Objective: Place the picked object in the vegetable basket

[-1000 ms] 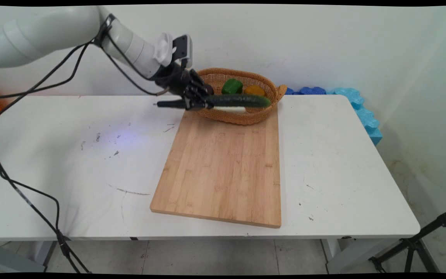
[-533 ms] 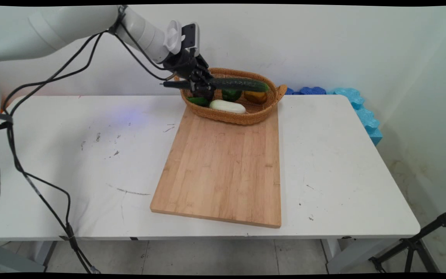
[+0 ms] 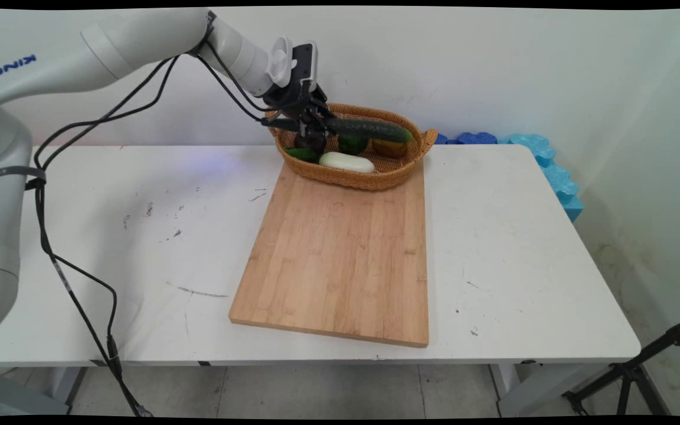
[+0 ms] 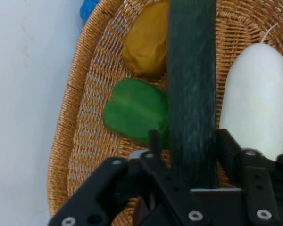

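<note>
Dark green cucumber [image 3: 369,130] sits between our opening jaws (at its near end), above the woven basket [image 3: 375,175] at the surface's [image 3: 110,236] far side. Below it lie a green pepper [image 4: 134,113], an orange-brown vegetable [image 4: 144,44] and a white one [image 4: 257,101]. Beside the basket lies a wooden board [image 3: 340,260].

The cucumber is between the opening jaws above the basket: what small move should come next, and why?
Probably finish letting it go in the basket, then draw the gripper away. The gripper is opening around the cucumber, over the basket.
</note>
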`<state>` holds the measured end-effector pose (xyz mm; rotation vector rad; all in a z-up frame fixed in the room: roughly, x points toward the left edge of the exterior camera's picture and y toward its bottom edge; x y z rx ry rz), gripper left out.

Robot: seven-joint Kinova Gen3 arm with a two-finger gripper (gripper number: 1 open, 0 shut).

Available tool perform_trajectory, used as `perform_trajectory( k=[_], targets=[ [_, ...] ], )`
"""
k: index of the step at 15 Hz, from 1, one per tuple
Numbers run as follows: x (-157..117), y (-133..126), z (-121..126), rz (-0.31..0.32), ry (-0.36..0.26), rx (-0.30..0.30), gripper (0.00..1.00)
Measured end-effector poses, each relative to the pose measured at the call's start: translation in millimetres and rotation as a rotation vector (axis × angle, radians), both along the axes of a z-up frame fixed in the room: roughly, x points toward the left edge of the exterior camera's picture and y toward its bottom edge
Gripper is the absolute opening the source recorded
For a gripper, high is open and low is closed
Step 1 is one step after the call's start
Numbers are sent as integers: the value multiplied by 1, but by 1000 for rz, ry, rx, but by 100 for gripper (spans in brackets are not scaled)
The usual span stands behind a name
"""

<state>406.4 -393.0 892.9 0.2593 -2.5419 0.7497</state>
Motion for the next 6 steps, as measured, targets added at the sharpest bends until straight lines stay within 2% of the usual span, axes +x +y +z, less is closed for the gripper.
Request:
perform_trajectory(
  k=[6],
  targets=[
    [-4, -7, -7, -36, -19, -16, 100]
  ],
)
